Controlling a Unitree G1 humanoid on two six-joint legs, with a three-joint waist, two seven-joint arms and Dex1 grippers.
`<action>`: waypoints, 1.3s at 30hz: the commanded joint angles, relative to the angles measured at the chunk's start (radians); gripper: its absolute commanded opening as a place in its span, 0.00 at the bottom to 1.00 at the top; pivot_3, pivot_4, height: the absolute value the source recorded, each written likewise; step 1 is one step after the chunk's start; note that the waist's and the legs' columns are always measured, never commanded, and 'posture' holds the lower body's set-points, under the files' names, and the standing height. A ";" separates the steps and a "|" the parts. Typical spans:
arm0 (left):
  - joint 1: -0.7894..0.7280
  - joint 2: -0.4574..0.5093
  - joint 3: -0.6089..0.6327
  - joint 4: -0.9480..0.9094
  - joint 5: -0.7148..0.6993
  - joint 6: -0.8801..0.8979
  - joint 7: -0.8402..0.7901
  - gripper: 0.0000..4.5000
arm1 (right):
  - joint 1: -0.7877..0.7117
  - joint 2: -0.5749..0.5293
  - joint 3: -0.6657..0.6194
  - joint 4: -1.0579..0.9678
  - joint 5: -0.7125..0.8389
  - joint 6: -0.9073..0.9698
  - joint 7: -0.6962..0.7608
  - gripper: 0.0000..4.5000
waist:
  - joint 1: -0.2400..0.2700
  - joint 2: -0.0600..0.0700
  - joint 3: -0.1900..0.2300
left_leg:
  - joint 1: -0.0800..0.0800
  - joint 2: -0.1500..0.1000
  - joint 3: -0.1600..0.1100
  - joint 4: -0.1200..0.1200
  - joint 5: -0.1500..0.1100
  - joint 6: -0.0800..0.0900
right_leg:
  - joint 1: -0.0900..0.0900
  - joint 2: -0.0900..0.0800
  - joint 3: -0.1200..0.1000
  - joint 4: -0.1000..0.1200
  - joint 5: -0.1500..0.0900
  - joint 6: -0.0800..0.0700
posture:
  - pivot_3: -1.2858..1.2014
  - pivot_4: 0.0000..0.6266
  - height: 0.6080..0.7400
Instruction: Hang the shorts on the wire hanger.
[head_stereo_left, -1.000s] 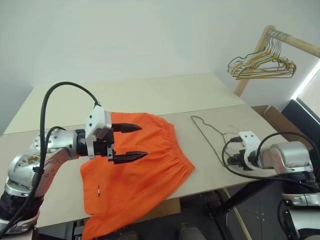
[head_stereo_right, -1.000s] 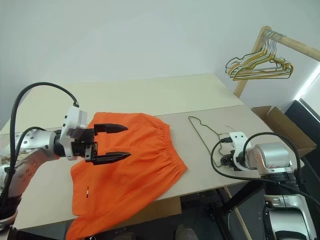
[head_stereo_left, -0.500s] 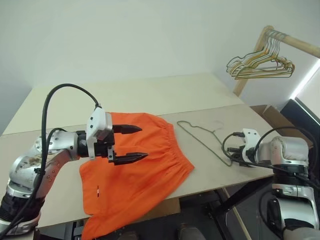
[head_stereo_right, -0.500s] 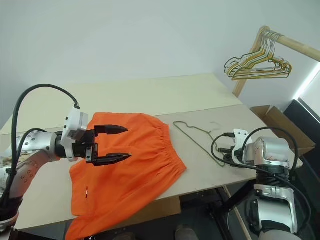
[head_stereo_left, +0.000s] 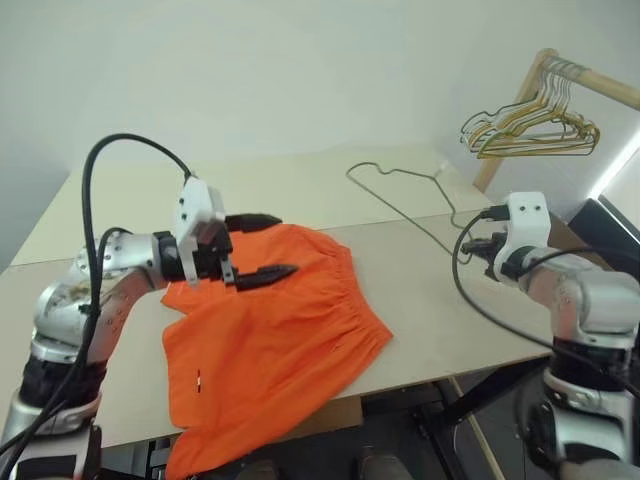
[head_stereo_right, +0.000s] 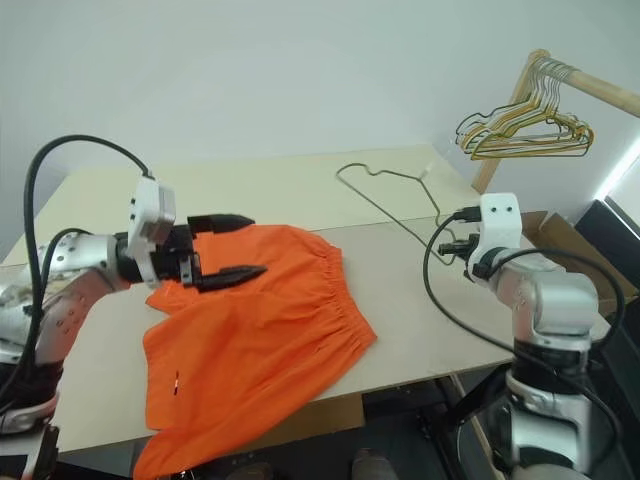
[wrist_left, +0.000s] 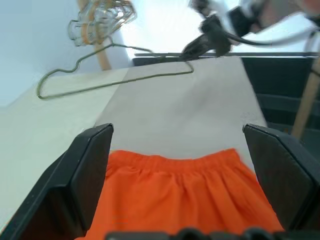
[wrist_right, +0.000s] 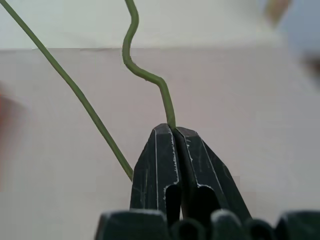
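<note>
The bright orange shorts (head_stereo_left: 285, 335) lie flat on the table, one leg hanging over the front edge and the gathered waistband to the right. My left gripper (head_stereo_left: 289, 244) hovers open above their upper left part, with nothing between its fingers (wrist_left: 90, 170). My right gripper (head_stereo_left: 471, 246) is shut on the thin wire hanger (head_stereo_left: 415, 208) and holds it up off the table. The wire slants up and back to the left. In the right wrist view the closed fingertips (wrist_right: 165, 150) pinch the green-grey wire hanger (wrist_right: 145, 75).
The beige table (head_stereo_left: 300, 185) runs back toward the wall. A wooden rack (head_stereo_left: 600, 88) at the far right carries a bunch of yellowish and dark hangers (head_stereo_left: 530, 128). The table's right and front edges drop away close to my right arm.
My right gripper closed on the wire hanger and raised it off the table, up and toward the back. My left gripper moved up and back toward the shorts' far edge, staying open.
</note>
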 joint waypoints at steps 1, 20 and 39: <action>-0.091 0.001 0.011 0.090 0.041 -0.041 -0.009 1.00 | 0.026 -0.109 0.111 -0.023 -0.147 -0.453 0.102 0.01 | -0.007 0.000 0.000 | 0.000 0.000 0.000 0.000 0.000 0.000 | 0.000 0.000 0.000 0.000 0.000 0.000 | 0.50 0.00 1.00; -0.253 -0.019 -0.162 0.478 0.202 -0.159 -0.402 1.00 | -0.090 -0.130 0.098 0.105 -0.188 -0.997 0.266 0.01 | -0.023 -0.001 0.000 | -0.013 0.001 0.000 0.007 0.000 0.001 | -0.012 0.000 0.000 0.004 0.002 0.000 | 0.48 0.00 1.00; -0.243 -0.055 -0.178 0.524 0.284 -0.162 -0.400 0.57 | -0.086 -0.085 0.063 0.042 -0.181 -0.924 0.277 0.00 | -0.025 -0.001 0.000 | -0.017 0.003 0.000 0.015 -0.002 0.003 | -0.013 0.001 0.000 0.005 0.003 0.001 | 0.48 0.00 1.00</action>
